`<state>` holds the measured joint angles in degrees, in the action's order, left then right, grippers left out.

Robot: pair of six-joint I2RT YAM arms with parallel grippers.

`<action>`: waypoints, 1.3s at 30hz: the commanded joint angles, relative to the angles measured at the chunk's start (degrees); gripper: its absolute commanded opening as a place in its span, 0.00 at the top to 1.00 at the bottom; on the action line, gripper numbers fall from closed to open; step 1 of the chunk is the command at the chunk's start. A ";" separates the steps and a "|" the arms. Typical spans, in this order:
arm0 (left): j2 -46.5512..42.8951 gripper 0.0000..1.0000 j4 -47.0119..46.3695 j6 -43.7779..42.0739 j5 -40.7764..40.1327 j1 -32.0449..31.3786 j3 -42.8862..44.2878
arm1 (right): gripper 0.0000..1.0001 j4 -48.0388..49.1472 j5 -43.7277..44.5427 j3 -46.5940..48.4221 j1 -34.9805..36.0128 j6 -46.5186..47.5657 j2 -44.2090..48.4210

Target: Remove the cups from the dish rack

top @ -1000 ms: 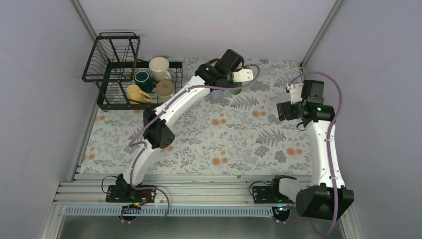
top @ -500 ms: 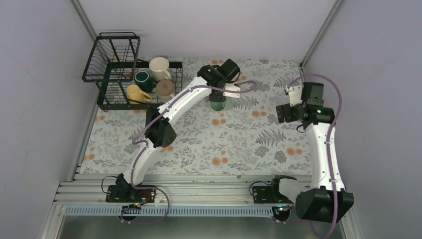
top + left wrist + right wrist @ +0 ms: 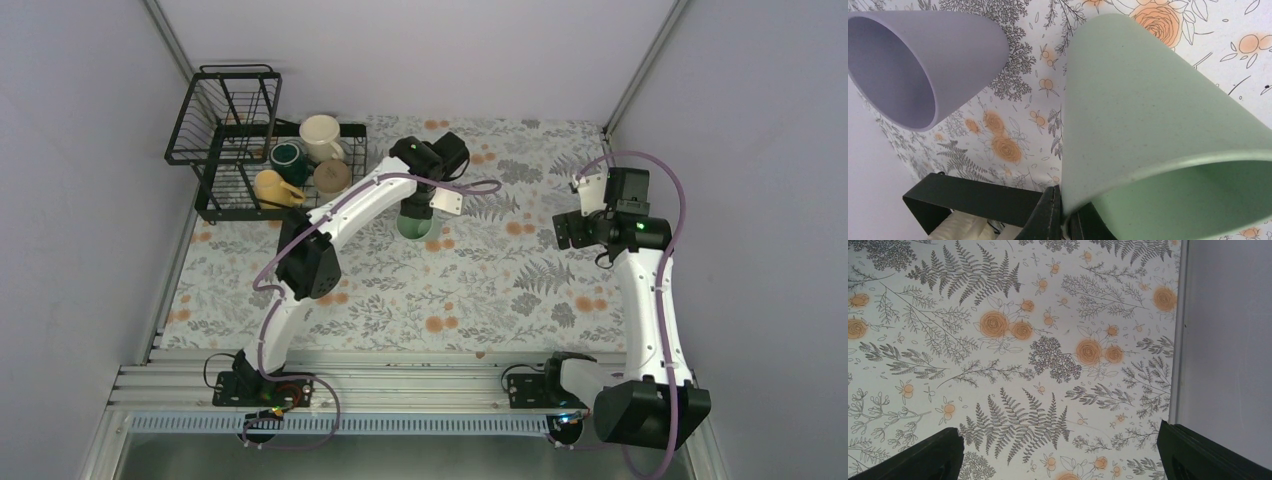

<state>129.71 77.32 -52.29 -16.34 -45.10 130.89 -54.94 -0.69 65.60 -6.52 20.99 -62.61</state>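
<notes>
Left wrist view: the mint-green tumbler (image 3: 1158, 125) is pinched by its rim in the left gripper (image 3: 1064, 210). It should be lowered upright, clear of the lavender tumbler (image 3: 923, 65). Meanwhile the right gripper (image 3: 1058, 455) is spread wide, empty.

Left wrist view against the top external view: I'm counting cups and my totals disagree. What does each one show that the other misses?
Only the left wrist view shows the lavender cup, its mouth toward the camera, next to the held cup. Only the top external view shows all four mugs in the dish rack: the cream mug, the dark teal mug, the yellow mug and the beige mug. Both show the mint-green cup, pinched at its rim by the left gripper, above the floral tablecloth.
</notes>
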 commanded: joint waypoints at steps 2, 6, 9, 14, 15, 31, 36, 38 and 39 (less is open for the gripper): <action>-1.24 0.98 0.46 -1.89 -1.75 0.21 -0.42 | 0.00 0.53 -0.90 -0.90 -0.53 0.28 0.80; -0.69 0.98 0.46 -2.56 -1.92 -0.01 -0.14 | 0.00 0.67 -0.77 -1.04 -0.59 0.19 0.65; -1.36 0.97 0.46 -3.66 -1.48 -0.28 -1.25 | 0.00 0.89 -0.57 -1.47 -0.57 0.19 0.64; -2.57 0.97 0.46 -4.64 -0.19 -0.80 -0.38 | 0.00 1.46 -0.56 -2.52 -0.59 0.06 0.65; -2.88 0.97 0.48 -4.61 -0.12 -0.90 -0.56 | 0.00 1.49 -0.62 -2.64 -0.55 0.10 0.65; -3.16 0.83 0.46 -0.31 0.46 -2.45 -3.05 | 0.00 0.97 -0.81 -2.32 -0.59 -0.08 1.07; -1.63 0.67 0.46 -0.02 -0.39 -2.44 -1.37 | 0.00 0.72 -0.48 -2.24 -0.59 0.08 1.50; -0.88 0.63 0.46 0.02 -0.90 -2.45 0.44 | 0.00 0.69 -0.58 -2.32 -0.55 0.09 1.60; -0.50 0.61 0.46 0.04 -1.06 -2.45 1.50 | 0.00 0.71 -0.61 -2.39 -0.53 0.10 1.63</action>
<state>127.26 77.62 -52.77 -16.27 -47.42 128.49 -54.70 -0.84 63.02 -6.52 20.99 -62.19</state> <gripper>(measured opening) 0.364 1.000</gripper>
